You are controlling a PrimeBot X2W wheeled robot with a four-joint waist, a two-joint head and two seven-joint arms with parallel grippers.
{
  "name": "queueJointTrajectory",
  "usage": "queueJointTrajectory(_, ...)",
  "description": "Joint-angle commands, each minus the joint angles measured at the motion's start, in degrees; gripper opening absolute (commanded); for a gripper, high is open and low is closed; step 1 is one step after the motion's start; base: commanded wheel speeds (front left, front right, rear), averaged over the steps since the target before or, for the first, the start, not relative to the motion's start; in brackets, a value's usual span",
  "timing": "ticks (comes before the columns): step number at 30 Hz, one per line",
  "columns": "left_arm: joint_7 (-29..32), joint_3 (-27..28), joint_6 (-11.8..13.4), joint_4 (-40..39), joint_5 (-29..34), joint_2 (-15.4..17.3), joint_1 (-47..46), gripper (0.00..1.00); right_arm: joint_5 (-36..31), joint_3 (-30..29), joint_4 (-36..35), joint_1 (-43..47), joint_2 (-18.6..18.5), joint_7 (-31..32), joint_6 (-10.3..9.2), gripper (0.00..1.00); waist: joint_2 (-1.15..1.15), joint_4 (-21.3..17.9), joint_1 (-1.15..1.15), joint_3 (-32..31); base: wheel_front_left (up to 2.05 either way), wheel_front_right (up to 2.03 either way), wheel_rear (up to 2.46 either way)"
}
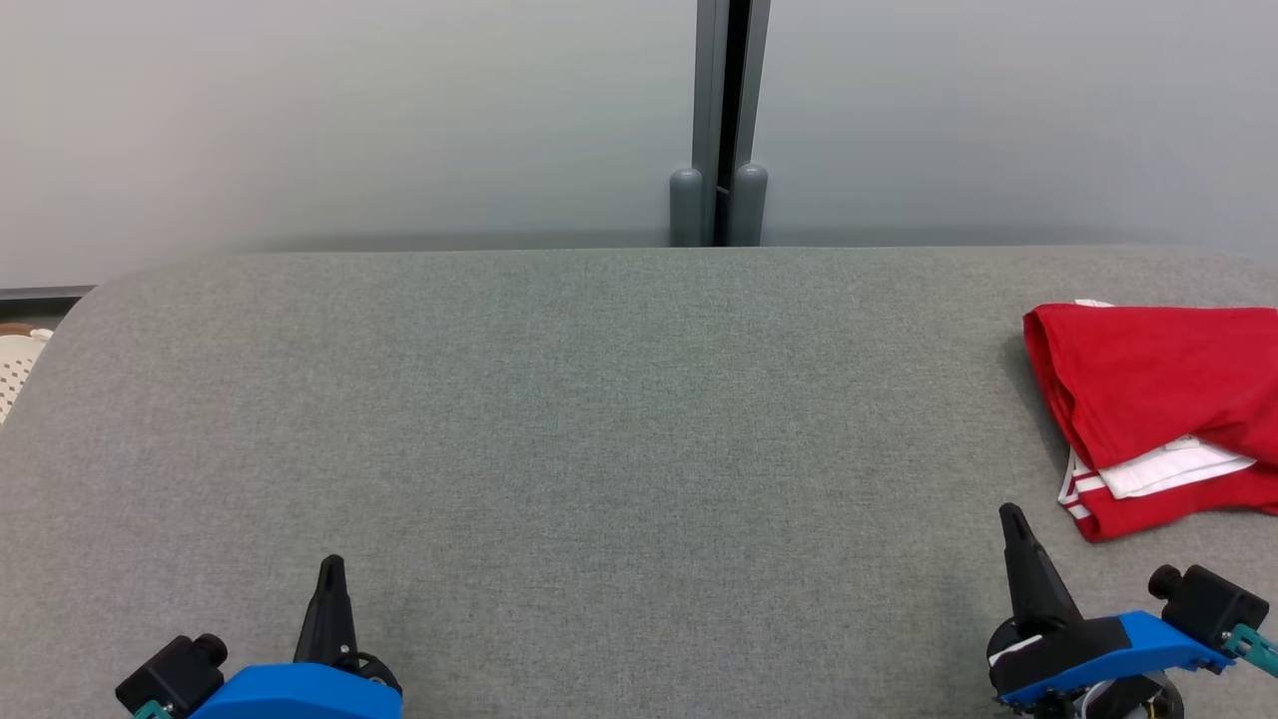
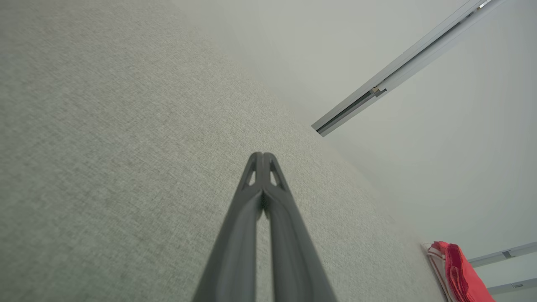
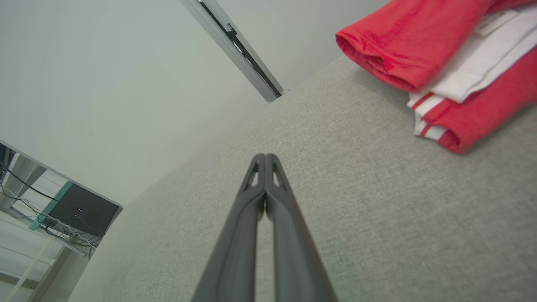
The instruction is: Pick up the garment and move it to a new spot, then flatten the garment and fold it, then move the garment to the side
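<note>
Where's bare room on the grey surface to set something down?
Free: middle and left of the grey fabric-covered table, from the left end effector and right end effector back to the wall. Crowded: right edge, where the folded red-and-white cloth garment lies.

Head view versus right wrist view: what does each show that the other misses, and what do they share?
Head view's own: the left hand, shut, and a white perforated object at the far left edge. Right wrist view's own: a dark box with cables beneath. Shared: the red-and-white garment, the grey fabric surface and the shut right hand.
</note>
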Motion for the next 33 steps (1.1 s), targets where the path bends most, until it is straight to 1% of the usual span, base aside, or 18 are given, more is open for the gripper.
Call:
queueJointTrajectory(1,0.47,0.72,-0.50,-1.02,-1.80,0.00,-1.70,0.00,2.15,-0.42,-1.05,-1.12,-0.13,0.43,0.00,0.00,0.00,0.02,0.00,-0.02,0.00,0.00,0.00)
queueJointTrajectory(17,3.55,2.71,-1.19,-2.09,-12.52,-0.05,-2.89,0.00,14.32,-1.76,-2.28,-1.36,-0.15,3.51,0.00,0.00,0.00,0.21,0.00,-0.34,0.00,0.00,0.00)
queueJointTrajectory(33,6.18,4.43,-1.84,-2.95,-21.71,-0.10,-3.88,0.00,24.71,-2.93,-3.33,-1.54,-0.18,6.12,0.01,0.00,0.00,0.41,0.00,-0.66,0.00,0.00,0.00)
